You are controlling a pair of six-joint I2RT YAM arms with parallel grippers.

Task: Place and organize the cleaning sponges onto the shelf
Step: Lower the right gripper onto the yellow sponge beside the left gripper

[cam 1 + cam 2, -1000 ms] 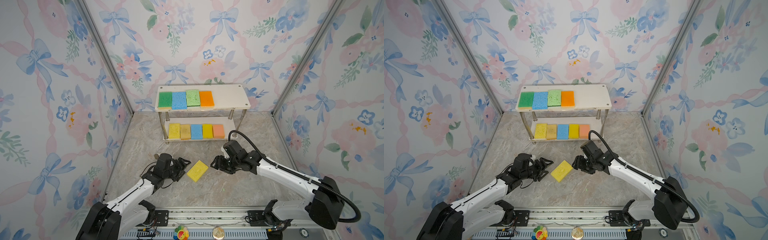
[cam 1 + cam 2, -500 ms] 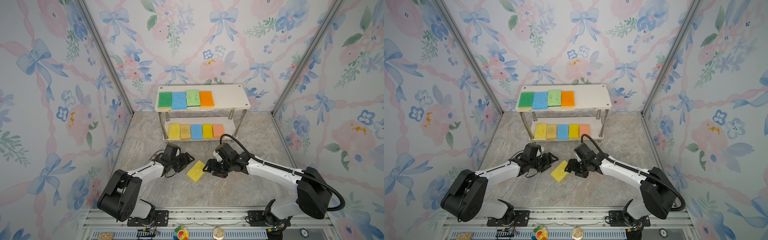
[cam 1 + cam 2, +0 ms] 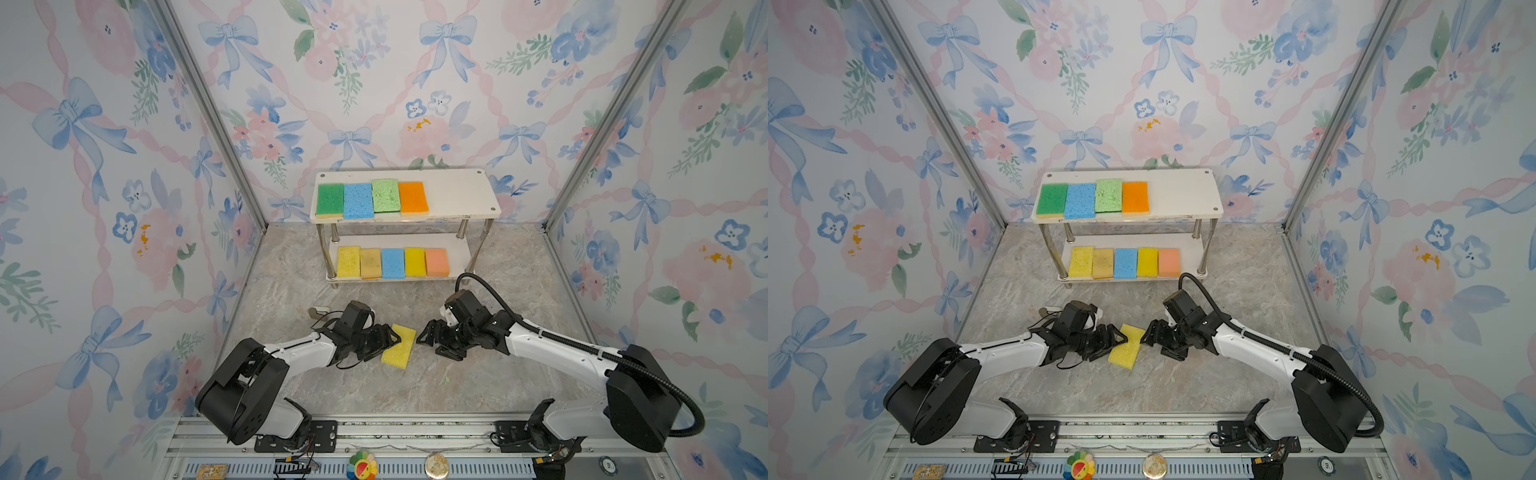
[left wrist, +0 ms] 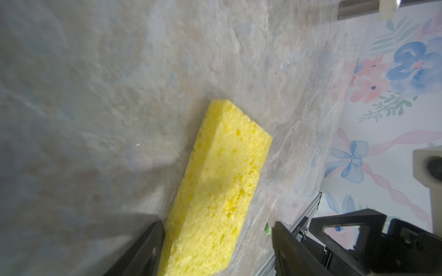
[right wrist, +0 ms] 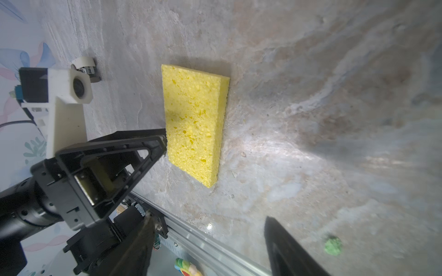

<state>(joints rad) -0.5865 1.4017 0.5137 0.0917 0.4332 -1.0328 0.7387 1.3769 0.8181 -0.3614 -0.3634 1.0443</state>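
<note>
Last loose one: the yellow sponge is lying flat and a bit skewed on the bench, between the two arms. The left tool is sitting low with its jaws spread around the sponge. One finger is touching its side and the other's clear, so nothing's pinched yet. The right tool is hanging spread and empty just beside the opposite edge.

I'd be squeezing across the narrow width, near the middle, and gently, since foam's probably going to squash and flop.

Room-wise, the shelf is looking full on its lower board, five across. The top board is showing a bare patch right of the orange sponge. I'm thinking the right arm's needing to back off first, and the lift's needing to clear the top board's front edge.
</note>
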